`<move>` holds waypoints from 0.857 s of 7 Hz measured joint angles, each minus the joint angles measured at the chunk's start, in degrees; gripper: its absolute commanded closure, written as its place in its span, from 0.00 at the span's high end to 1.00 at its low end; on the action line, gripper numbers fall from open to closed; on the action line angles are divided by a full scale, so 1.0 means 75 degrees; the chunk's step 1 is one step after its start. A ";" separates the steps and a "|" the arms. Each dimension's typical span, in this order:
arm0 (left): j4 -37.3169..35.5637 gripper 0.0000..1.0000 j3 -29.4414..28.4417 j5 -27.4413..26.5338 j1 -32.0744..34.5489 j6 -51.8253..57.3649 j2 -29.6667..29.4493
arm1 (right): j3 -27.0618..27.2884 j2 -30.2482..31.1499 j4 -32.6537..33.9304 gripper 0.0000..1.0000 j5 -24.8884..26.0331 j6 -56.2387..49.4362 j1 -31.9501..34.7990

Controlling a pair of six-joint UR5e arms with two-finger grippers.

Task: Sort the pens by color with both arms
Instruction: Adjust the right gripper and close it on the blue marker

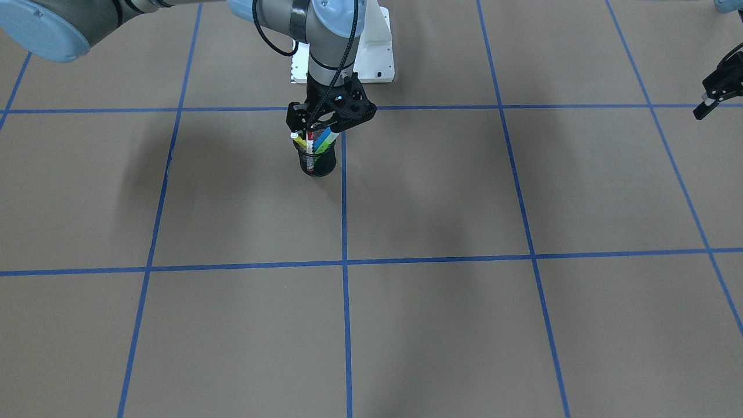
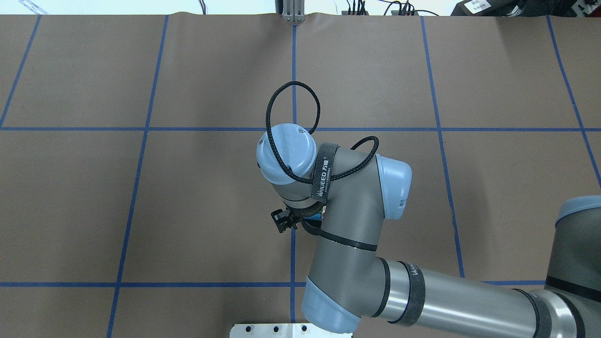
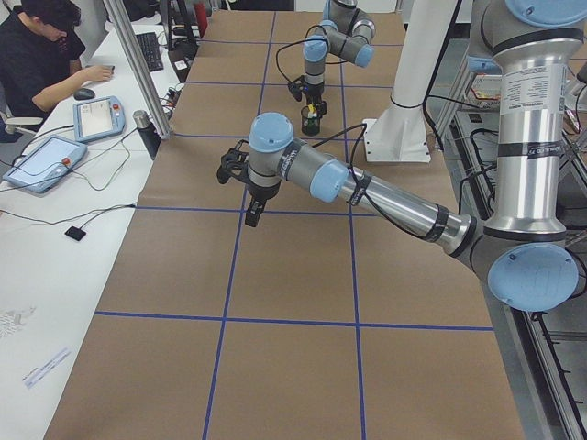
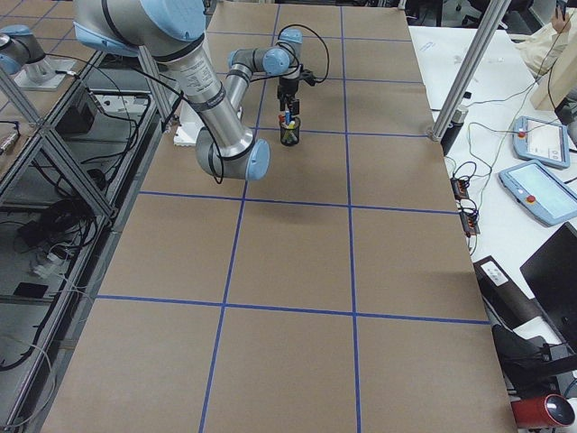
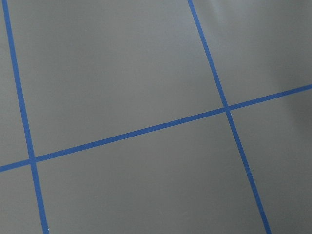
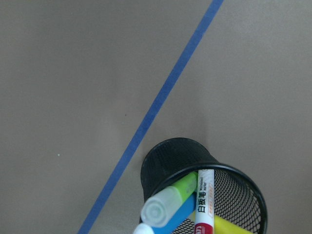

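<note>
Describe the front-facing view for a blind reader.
The robot's right hand is at the tops of coloured pens in a black mesh cup on a brown table with blue tape lines. Its left hand shows at the right edge.

near left arm [image 3: 367,192] — stretched over table [image 3: 275,367] | far right arm [image 3: 335,41] — above mesh cup [image 3: 311,124] holding pens [image 3: 313,111]

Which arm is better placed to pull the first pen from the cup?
Right. The right hand sits directly over the pens in the mesh cup; the left hand hangs far aside.

Brown table [image 1: 441,191], blue tape grid [image 1: 344,232]; white side desk [image 3: 46,275].
</note>
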State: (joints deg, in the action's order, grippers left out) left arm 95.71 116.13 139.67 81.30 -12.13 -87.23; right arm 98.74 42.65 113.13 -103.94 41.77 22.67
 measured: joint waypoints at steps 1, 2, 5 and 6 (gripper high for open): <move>0.0000 1.00 0.0011 0.0003 0.0000 0.0000 0.0004 | -0.0003 0.0057 -0.0151 0.95 0.0046 0.0003 0.0014; 0.0000 1.00 0.0016 0.0001 0.0000 0.0000 0.0005 | -0.0008 0.0181 -0.0440 0.91 0.0060 0.0028 0.0016; 0.0000 1.00 0.0020 -0.0002 0.0000 0.0000 0.0006 | 0.0012 0.0271 -0.0765 0.89 0.0053 0.0064 0.0015; 0.0000 1.00 0.0020 -0.0002 0.0000 0.0000 0.0006 | 0.0051 0.0262 -0.0761 0.88 0.0034 0.0066 0.0019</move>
State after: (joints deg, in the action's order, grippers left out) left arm 95.71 116.28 139.66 81.30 -12.13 -87.19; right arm 99.12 44.62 107.43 -103.69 42.27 22.81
